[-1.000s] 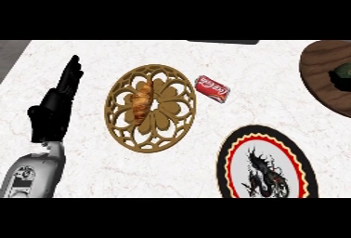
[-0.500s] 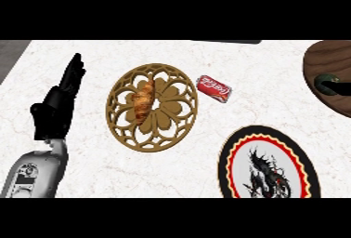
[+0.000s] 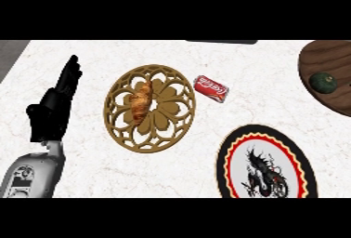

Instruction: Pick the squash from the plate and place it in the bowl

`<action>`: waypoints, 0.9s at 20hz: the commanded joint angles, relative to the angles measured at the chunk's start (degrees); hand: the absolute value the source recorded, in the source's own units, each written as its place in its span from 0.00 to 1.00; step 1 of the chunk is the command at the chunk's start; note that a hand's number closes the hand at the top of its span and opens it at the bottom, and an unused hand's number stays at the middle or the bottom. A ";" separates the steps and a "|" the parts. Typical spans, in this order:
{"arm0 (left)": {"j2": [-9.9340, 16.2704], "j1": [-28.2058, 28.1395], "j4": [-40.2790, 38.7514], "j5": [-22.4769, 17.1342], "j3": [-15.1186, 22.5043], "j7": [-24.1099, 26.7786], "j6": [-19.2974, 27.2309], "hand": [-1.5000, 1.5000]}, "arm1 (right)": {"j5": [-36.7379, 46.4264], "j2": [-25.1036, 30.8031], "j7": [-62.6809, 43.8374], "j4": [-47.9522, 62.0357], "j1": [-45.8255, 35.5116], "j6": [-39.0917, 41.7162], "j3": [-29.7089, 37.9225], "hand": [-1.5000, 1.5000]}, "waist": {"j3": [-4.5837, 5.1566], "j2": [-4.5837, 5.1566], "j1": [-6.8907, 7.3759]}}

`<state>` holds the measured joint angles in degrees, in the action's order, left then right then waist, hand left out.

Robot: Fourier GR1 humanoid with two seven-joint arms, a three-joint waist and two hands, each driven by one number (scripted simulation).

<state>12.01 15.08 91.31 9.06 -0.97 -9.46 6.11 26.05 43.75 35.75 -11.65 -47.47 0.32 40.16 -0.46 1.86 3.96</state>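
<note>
1. White marble with faint grey veins covers the counter [image 3: 82,176] we look down on; a strip of darker grey floor shows past its upper left corner, and a dark flat object [image 3: 221,42] sits cut off at the far edge.
2. We rest our left hand [image 3: 53,109] at the left side, fingers straight and pointing away from us, holding nothing. Our right hand does not show.
3. Near the middle lies a golden wooden trivet [image 3: 151,107] with cut-out petal shapes, and a croissant [image 3: 140,101] lies on its left half.
4. Just beside the trivet's upper right rim lies a red soda can [image 3: 211,88] on its side.
5. At the lower right we see a black bowl [image 3: 266,165] with a red and yellow ring and a dragon drawn inside, partly cut off by the edge.
6. At the upper right a dark wooden plate [image 3: 322,62] runs out of view. The squash [image 3: 323,82] sits on it: small, round, dark green, with a mottled skin. It is well apart from our left hand and from the bowl.
</note>
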 commanded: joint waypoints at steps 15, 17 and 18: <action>0.50 -0.88 0.19 -0.31 -1.12 -0.23 -0.71 0.50 | -6.27 9.54 13.74 2.52 13.45 28.23 4.53 0.00 | 0.01 -0.76 -2.20; -0.47 -1.23 0.26 1.16 -0.44 -0.66 0.80 0.50 | -5.36 6.91 15.61 1.57 15.01 25.30 3.31 0.00 | 0.02 -0.83 -2.06; 0.65 -0.76 -0.97 -0.87 -2.17 0.07 -0.74 0.50 | -6.43 8.03 15.94 1.99 15.56 27.33 4.31 0.00 | -0.02 -0.71 -2.17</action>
<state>12.18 13.71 91.54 9.07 -2.14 -9.40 6.09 20.21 51.82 45.72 -9.64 -34.66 22.15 44.25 -0.46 1.14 2.00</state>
